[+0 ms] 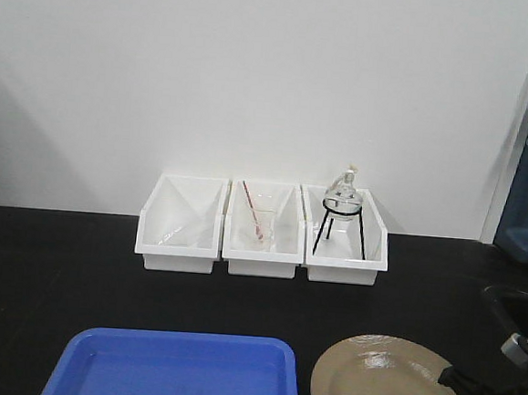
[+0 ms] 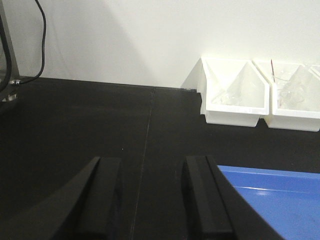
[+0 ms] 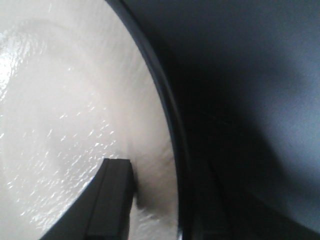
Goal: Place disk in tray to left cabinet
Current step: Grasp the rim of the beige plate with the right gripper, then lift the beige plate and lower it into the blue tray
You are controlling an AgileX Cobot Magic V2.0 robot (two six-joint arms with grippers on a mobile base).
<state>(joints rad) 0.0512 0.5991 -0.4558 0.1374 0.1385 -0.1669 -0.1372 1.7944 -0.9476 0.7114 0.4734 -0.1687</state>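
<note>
Black worktop (image 2: 75, 130) lies under the left hand (image 2: 152, 200), whose two fingers are held wide apart with nothing between them. Just to the right of that hand a corner of the blue tray (image 2: 280, 200) is seen, with nothing in it. Beyond it three white bins (image 1: 261, 229) are lined up against the wall. Further right, the tan plate (image 1: 377, 385) rests flat on the worktop, just beside the tray's right edge and not touching it. The right hand (image 3: 170, 205) is set at the plate's right-hand rim. One finger (image 3: 112, 200) is laid over the glossy inner face, while the other is barely made out in shadow outside the black rim. The gap between them is closed down, and the rim is now pinched.

The plate is judged to be stiff, fairly light, breakable and slick on its glazed face. A hold is best taken across the rim, where the raised lip gives some purchase. Since the plate lies flat, the outer finger must stay under the edge. Sagging is to be expected when the plate is lifted from one side.

Open room is seen to the left of the right hand, over the tray, and only the tray's low wall must be cleared. A dark curved shape (image 1: 512, 304) stands close on the right. The cabinet is not seen in any view.
</note>
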